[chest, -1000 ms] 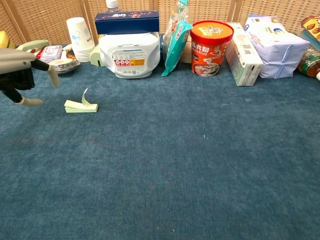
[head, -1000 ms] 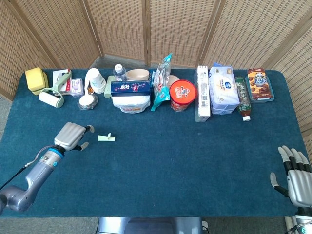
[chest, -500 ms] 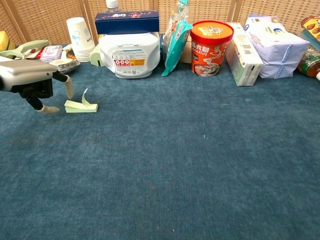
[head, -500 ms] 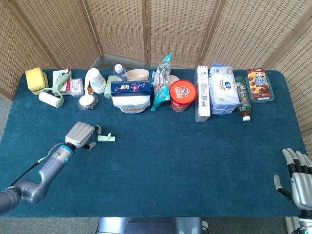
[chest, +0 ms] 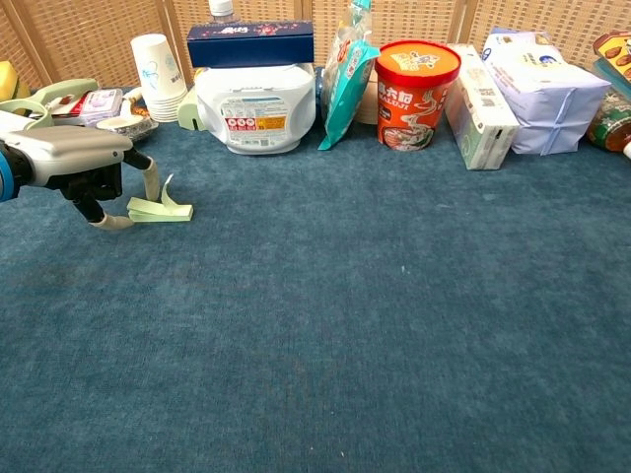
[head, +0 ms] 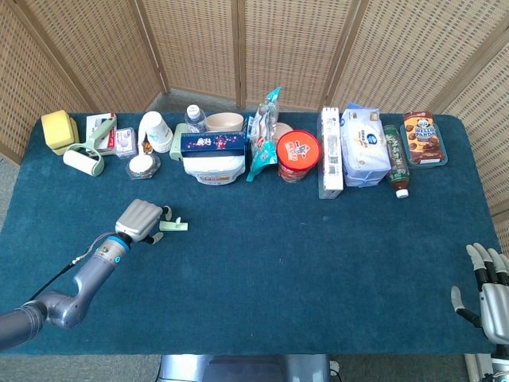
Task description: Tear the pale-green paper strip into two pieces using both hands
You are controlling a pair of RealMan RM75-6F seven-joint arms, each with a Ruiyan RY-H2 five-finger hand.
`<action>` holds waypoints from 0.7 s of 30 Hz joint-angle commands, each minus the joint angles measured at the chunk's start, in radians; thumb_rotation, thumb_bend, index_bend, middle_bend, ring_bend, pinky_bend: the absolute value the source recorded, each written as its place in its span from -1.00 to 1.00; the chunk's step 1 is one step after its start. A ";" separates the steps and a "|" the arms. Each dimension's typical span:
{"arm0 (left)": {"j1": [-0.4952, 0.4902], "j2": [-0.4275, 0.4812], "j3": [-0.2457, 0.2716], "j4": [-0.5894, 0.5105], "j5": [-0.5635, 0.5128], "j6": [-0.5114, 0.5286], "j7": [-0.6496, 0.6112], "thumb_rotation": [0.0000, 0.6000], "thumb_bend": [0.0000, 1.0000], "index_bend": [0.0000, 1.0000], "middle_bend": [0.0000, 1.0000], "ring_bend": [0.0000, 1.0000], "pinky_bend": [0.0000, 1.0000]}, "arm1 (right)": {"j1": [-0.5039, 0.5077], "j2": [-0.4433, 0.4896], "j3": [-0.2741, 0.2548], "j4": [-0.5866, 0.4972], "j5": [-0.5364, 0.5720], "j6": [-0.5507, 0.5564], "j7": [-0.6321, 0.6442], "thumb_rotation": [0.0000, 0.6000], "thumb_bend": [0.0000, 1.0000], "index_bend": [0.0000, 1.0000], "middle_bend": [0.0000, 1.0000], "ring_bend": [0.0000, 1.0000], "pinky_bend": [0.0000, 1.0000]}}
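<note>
The pale-green paper strip lies flat on the blue cloth at the left, one end curled upward. My left hand hovers at the strip's left end, fingers spread and pointing right, a fingertip right beside the paper; whether it touches is unclear. It holds nothing. My right hand sits at the table's front right corner, fingers apart and empty, seen only in the head view.
A row of goods lines the back edge: paper cups, a white tub with a blue box on it, a green snack bag, a red noodle cup, tissue packs.
My left hand has moved right, closing on the strip's left end. My right hand has stayed near the front right corner. The strip has not moved.
</note>
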 commanded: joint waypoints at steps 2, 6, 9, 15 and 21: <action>-0.004 -0.005 0.000 0.003 -0.014 -0.003 0.005 1.00 -0.42 -0.22 0.93 0.98 0.93 | -0.002 -0.001 0.001 0.002 0.000 0.001 0.003 0.71 -0.03 -0.96 -0.80 -0.98 -0.83; -0.008 -0.008 0.002 0.005 -0.029 -0.004 0.016 1.00 -0.42 -0.19 0.93 0.98 0.93 | -0.003 -0.001 0.001 0.004 0.001 0.001 0.006 0.71 -0.03 -0.96 -0.80 -0.98 -0.83; -0.010 -0.011 0.003 0.004 -0.038 -0.004 0.023 1.00 -0.42 -0.17 0.93 0.98 0.93 | -0.005 -0.002 0.002 0.006 0.002 0.002 0.008 0.70 -0.03 -0.96 -0.80 -0.98 -0.83; -0.015 -0.016 0.005 0.006 -0.058 0.000 0.039 1.00 -0.41 -0.15 0.93 0.98 0.94 | -0.007 -0.005 0.002 0.010 0.002 0.001 0.011 0.71 -0.03 -0.96 -0.80 -0.98 -0.82; -0.022 -0.016 0.006 0.005 -0.085 -0.002 0.053 1.00 -0.41 -0.14 0.93 0.98 0.94 | -0.009 -0.007 0.002 0.016 0.003 -0.001 0.016 0.71 -0.03 -0.96 -0.80 -0.98 -0.82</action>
